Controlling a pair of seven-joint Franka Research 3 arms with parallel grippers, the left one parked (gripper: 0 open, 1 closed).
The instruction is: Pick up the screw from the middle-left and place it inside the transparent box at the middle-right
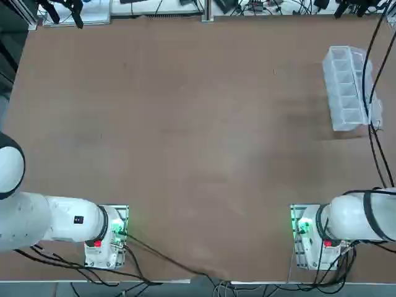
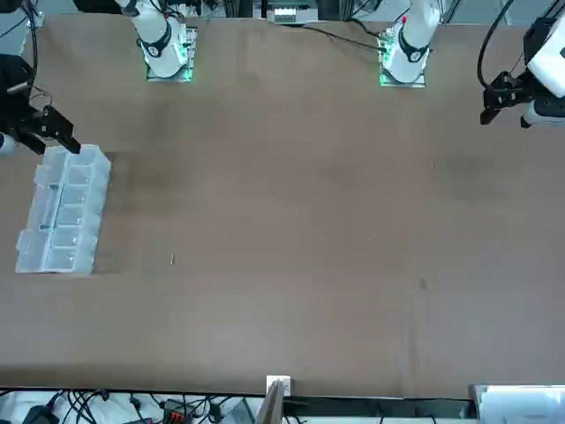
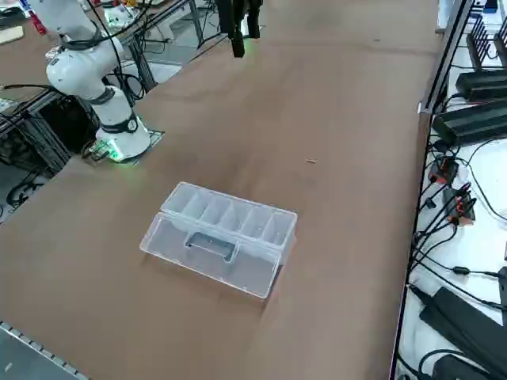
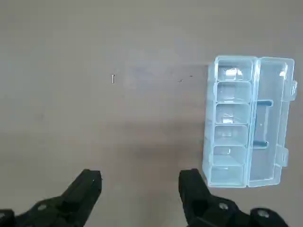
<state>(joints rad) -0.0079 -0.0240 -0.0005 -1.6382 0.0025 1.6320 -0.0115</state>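
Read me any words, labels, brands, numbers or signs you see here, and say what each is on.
There is no text that I can read.
Transparent box: no lettering shows.
Screw: too small to tell.
Right gripper, open over the table: no marking readable.

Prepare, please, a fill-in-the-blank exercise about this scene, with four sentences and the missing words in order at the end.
1. The right gripper has its two fingers ______, with nothing between them.
2. The small screw lies on the bare ______.
3. The lid of the transparent box is ______.
4. In the top view, the box is on the ______ side of the picture.

Missing words: apart; table; open; right
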